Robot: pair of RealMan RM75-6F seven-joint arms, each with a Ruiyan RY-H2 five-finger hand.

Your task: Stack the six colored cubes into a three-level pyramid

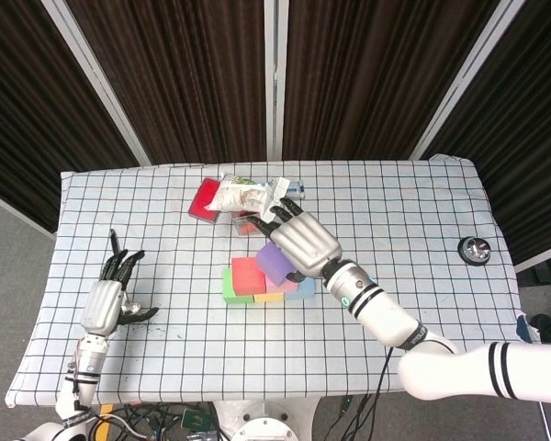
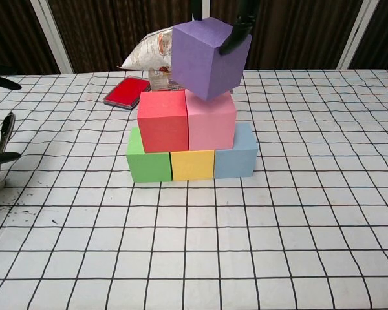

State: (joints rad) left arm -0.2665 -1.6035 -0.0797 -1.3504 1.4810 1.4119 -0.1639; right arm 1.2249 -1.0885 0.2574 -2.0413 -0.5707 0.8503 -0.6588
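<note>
Above five stacked cubes, right robot hand grips one purple cube.

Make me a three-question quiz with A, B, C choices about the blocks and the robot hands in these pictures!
1. Where is the purple cube?
A. Flat on the table beside the stack
B. Up over the red and pink cubes, tilted
C. Under the yellow cube

2. How many cubes form the bottom row?
A. Three
B. One
C. Five

3. What is the right robot hand doing?
A. Resting on the table with nothing in it
B. Pressing on the red pouch
C. Holding the purple cube

Answers:
1. B, the chest view shows it tilted above the red cube and pink cube.
2. A, the green cube, yellow cube and blue cube sit side by side.
3. C, its fingers wrap the cube.
</note>
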